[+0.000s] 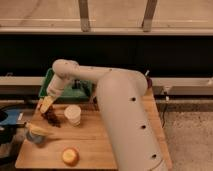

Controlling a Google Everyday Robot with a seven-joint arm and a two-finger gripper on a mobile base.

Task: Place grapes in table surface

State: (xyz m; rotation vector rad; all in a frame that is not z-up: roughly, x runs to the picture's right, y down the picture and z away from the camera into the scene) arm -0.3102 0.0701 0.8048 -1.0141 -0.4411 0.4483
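Note:
The grapes, a small dark bunch, lie right under my gripper at the left rear of the tan table surface, just left of the white cup. The gripper is open just above the bunch. The bunch is down on the board. The arm reaches in from the right, over the green bin.
A green bin stands behind the table at the left. A round orange-yellow fruit lies near the front edge. A bowl-like item with something yellowish sits at the left edge. A blue object is off the table's left side.

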